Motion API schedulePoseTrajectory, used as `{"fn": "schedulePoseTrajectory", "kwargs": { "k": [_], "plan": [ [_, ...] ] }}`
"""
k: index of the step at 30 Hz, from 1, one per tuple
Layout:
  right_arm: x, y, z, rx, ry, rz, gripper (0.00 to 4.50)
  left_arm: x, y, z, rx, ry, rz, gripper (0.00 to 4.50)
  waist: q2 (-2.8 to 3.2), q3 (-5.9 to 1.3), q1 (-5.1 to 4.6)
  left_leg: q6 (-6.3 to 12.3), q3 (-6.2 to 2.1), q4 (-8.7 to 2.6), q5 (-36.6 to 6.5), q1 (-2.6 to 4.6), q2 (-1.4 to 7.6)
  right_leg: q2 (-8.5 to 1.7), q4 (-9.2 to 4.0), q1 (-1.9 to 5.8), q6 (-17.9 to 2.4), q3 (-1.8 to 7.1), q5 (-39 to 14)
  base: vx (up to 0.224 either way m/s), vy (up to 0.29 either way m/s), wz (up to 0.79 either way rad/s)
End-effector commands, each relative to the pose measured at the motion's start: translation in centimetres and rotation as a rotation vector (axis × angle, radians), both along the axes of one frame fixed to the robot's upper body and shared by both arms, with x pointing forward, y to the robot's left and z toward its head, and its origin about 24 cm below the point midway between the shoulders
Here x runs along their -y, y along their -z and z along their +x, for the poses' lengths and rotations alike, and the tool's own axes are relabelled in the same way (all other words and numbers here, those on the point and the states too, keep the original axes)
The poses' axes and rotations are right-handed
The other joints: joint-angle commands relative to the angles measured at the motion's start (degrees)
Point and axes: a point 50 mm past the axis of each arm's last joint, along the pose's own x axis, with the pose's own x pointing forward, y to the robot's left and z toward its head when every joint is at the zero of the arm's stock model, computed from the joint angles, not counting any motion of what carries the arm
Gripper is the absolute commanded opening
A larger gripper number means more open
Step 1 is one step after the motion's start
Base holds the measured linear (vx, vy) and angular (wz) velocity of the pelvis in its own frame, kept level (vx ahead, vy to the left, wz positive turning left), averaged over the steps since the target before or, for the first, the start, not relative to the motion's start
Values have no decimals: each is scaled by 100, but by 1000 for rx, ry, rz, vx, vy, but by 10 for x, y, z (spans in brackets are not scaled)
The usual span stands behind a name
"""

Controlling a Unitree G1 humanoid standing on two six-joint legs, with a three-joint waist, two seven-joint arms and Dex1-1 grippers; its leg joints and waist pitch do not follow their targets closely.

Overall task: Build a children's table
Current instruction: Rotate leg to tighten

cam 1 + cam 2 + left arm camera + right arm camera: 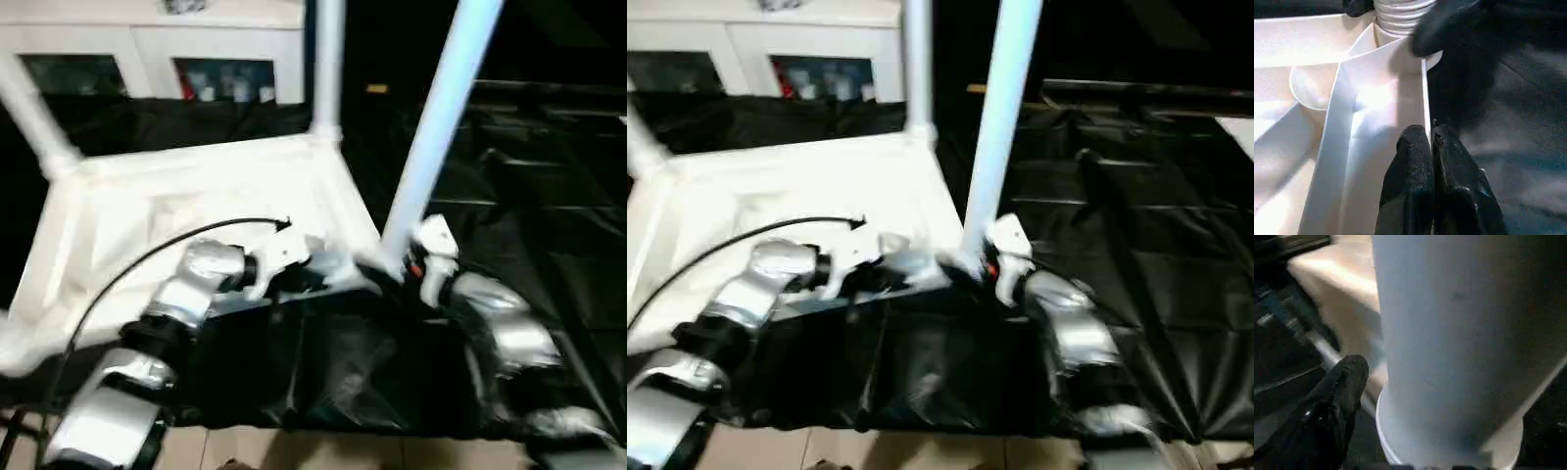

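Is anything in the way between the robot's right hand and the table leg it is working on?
Nothing visible is. The right gripper sits right at the base of the near leg, where it meets the upside-down tabletop; one finger is beside the leg.

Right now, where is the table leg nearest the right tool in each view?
Left eye view: the leg rises tilted, right of centre.
Right eye view: centre.
Left wrist view: its ribbed base in the corner socket.
Right wrist view: close, beside a finger.
Shared landmark: the tabletop.
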Motion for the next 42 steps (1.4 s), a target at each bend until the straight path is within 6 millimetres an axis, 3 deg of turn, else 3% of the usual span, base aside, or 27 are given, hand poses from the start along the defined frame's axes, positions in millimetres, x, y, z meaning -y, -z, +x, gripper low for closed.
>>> {"fn": "schedulePoseTrajectory", "kwargs": {
  "k": [1,4,6,14,15,16,22,24,25,27,28,29,31,32,33,34,37,39,42],
  "plan": [
    [-11,1,-10,-37,-162,-14,402,10,2,-8,-24,113,-1,0,-3,-358,25,754,2,-265,-500,39,140,-261,-292,355,-1729,221,795,0,0,0],
    [-4,-2,-16,-63,-267,-56,402,3,-1,-8,-42,147,4,0,0,-340,37,627,3,-287,-808,50,154,-281,-331,344,-1690,231,250,0,0,0],
    [-3,-3,-17,-71,-299,-69,371,0,-2,-9,-53,168,13,0,-1,-345,39,540,0,-293,-860,51,157,-285,-336,339,-1666,237,116,0,0,0],
    [-3,-6,-20,-84,-346,-66,311,-9,2,-12,-81,210,59,0,-13,-378,55,607,4,-256,-541,41,138,-278,-285,347,-1718,235,554,0,0,0],
    [-4,-6,-21,-88,-351,-61,311,-10,2,-13,-83,211,62,0,-45,-378,55,617,8,-257,-554,40,141,-276,-289,347,-1712,234,518,0,0,0],
    [-4,-6,-21,-88,-351,-60,289,-10,2,-13,-83,211,62,0,-33,-377,65,613,6,-256,-564,42,138,-281,-287,347,-1714,234,478,0,0,0],
    [-12,-3,-24,-111,-322,7,278,-8,4,-10,-77,176,56,0,-20,-375,101,575,4,-257,-563,49,142,-279,-289,338,-1674,238,421,0,0,0],
    [-18,1,-21,-98,-211,36,277,-2,4,-5,-50,110,45,0,-19,-360,113,527,8,-267,-648,54,143,-287,-311,327,-1636,243,267,0,0,0],
    [-19,2,-21,-96,-200,36,277,-1,4,-4,-48,104,45,0,-19,-345,110,444,9,-282,-780,65,142,-290,-337,310,-1588,247,26,0,0,0],
    [-25,12,-11,-74,30,25,277,13,6,4,-18,-10,49,0,-20,-304,85,160,-6,-329,-1114,91,135,-310,-412,278,-1397,263,-792,0,0,0],
    [-31,17,-9,-79,110,29,277,25,6,7,-1,-68,30,0,-57,-286,80,98,-8,-343,-1216,96,127,-311,-444,270,-1328,263,-1067,0,0,0],
    [-31,18,-9,-79,112,29,277,25,6,7,-1,-69,29,0,-45,-258,71,-19,-18,-370,-1443,122,121,-316,-495,250,-1180,267,-1615,0,0,0],
    [-38,23,-5,-88,216,37,276,39,7,8,-7,-110,7,0,-26,-214,52,-96,-37,-400,-1804,168,121,-335,-585,212,-971,270,-2313,0,0,0],
    [-44,26,-1,-79,284,32,276,50,8,9,-4,-138,0,0,-24,-217,37,-111,-49,-409,-1889,182,125,-337,-590,212,-946,271,-2392,0,0,0],
    [-52,30,2,-86,351,28,276,61,9,8,-2,-166,-9,0,9,-235,3,-179,-74,-432,-1857,161,125,-341,-573,232,-934,266,-2290,0,0,0],
    [-59,32,4,-89,391,28,276,69,10,8,1,-188,-16,0,-2,-256,-39,-196,-76,-439,-1768,151,126,-323,-568,237,-962,266,-2005,0,0,0],
    [-75,28,9,-55,413,54,276,85,13,5,1,-202,-26,0,6,-257,-47,-59,-51,-418,-1767,156,100,-302,-575,230,-1030,275,-1666,0,0,0],
    [-78,27,10,-42,416,57,331,87,14,4,3,-197,-21,0,4,-261,-51,14,-52,-420,-1697,133,96,-299,-566,250,-1053,272,-1530,0,0,0],
    [-76,23,11,-23,417,79,355,84,14,3,-1,-181,-27,0,-10,-264,-44,115,-47,-413,-1580,113,93,-303,-554,267,-1043,275,-1397,0,0,0]
  ]
}}
